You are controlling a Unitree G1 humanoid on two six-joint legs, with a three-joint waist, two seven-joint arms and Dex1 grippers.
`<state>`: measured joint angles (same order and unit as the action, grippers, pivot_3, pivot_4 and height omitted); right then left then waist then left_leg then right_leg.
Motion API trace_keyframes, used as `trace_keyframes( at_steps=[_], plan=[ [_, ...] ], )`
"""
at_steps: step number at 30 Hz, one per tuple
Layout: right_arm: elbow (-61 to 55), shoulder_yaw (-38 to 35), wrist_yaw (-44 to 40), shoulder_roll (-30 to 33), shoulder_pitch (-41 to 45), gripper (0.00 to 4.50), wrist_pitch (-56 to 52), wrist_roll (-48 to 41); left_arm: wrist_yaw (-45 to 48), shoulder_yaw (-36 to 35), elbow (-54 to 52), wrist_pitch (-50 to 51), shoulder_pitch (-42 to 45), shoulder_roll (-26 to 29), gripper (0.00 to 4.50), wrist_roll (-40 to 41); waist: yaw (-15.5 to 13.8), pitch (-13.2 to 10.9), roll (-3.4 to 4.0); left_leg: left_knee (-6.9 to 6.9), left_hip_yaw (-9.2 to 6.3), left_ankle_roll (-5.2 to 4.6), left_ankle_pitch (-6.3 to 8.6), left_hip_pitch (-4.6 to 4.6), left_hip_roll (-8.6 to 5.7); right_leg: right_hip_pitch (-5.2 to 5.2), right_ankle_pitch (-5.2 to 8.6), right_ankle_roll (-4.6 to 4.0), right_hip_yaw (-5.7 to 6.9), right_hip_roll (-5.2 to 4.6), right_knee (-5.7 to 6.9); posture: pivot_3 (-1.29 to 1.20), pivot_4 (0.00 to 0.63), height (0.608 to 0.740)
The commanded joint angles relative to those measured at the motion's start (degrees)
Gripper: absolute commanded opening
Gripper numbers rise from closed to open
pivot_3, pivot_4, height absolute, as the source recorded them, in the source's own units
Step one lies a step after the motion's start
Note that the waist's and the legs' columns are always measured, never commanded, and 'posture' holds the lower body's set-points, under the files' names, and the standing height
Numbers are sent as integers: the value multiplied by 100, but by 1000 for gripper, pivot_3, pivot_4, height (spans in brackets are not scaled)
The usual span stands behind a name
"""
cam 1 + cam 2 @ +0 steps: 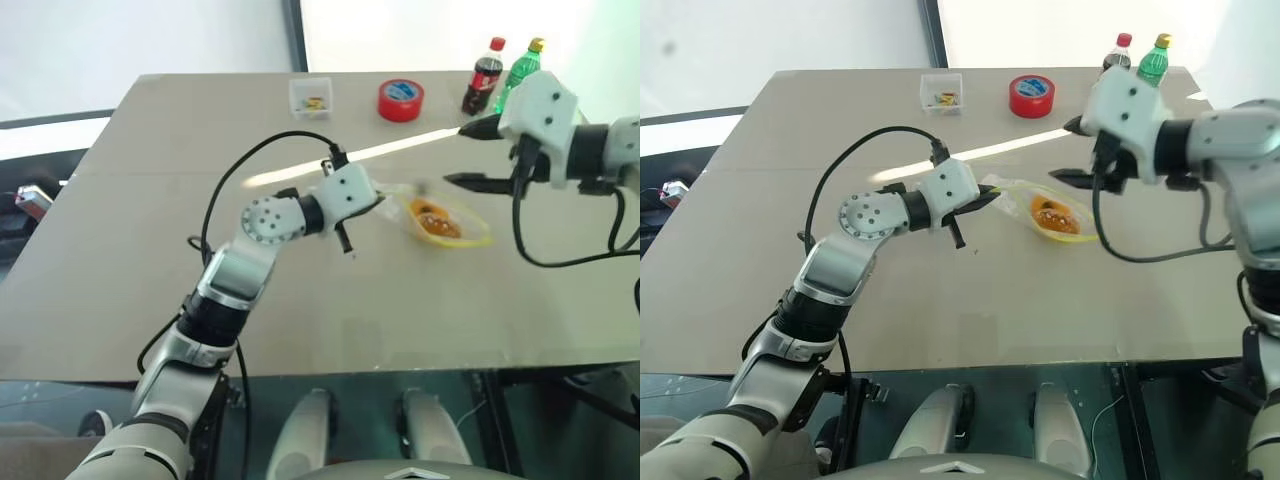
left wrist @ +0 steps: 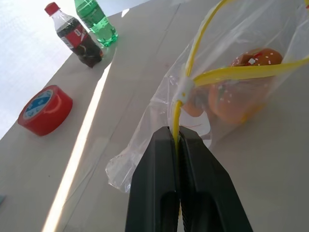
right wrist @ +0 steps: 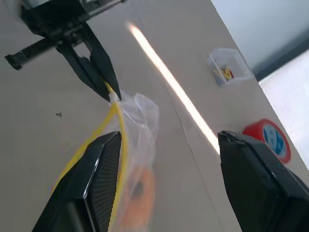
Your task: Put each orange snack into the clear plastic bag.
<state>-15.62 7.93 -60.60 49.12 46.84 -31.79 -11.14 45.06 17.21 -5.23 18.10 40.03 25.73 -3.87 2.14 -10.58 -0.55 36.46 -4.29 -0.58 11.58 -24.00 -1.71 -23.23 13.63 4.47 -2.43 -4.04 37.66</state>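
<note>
orange snacks (image 2: 241,92) blurred behind crinkled clear plastic bag (image 2: 159,125), count unclear, small box (image 1: 311,97) contents indistinct

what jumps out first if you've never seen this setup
The left pincer is pinched shut on the yellow strip of a clear plastic bag near the middle of the table, with orange snacks already inside. The right pincer hangs open just above and beside the bag. At the far edge stand a red tape roll and two bottles.
</note>
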Motion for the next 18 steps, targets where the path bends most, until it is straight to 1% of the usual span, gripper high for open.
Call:
trace_keyframes(
  at_steps=[1,4,9,13,16,18],
  plan=[
    [102,256,95,-47,-130,3236,829,451,34,52,-333,-133,151,56,0,-135,-1,0,0,0,1,0,0,0,0,0,0,0,0,0,1,0,150,740],
    [198,420,44,-126,-187,3236,1108,593,42,71,-483,2,161,63,0,-152,-15,-1,0,0,-1,0,0,-1,0,-1,0,0,1,0,1,0,150,740],
    [133,480,-47,-360,-197,3236,997,491,126,184,-688,174,189,94,0,-248,-7,-1,0,0,-3,0,0,0,0,0,0,-1,1,1,2,0,150,740],
    [92,513,1,-544,-221,3236,978,539,160,141,-798,354,213,92,0,-211,-4,-1,0,0,-3,0,0,1,0,-1,0,-1,2,2,3,0,150,740],
    [58,545,70,-663,-266,2468,945,565,164,109,-809,438,218,103,0,-182,-6,-1,0,0,-4,0,0,1,0,0,0,-1,1,1,3,0,150,740],
    [27,559,109,-738,-300,1650,929,586,173,111,-821,464,220,125,0,-186,-6,-1,0,0,-4,0,0,1,0,0,0,-1,2,2,3,0,150,740]
  ],
)
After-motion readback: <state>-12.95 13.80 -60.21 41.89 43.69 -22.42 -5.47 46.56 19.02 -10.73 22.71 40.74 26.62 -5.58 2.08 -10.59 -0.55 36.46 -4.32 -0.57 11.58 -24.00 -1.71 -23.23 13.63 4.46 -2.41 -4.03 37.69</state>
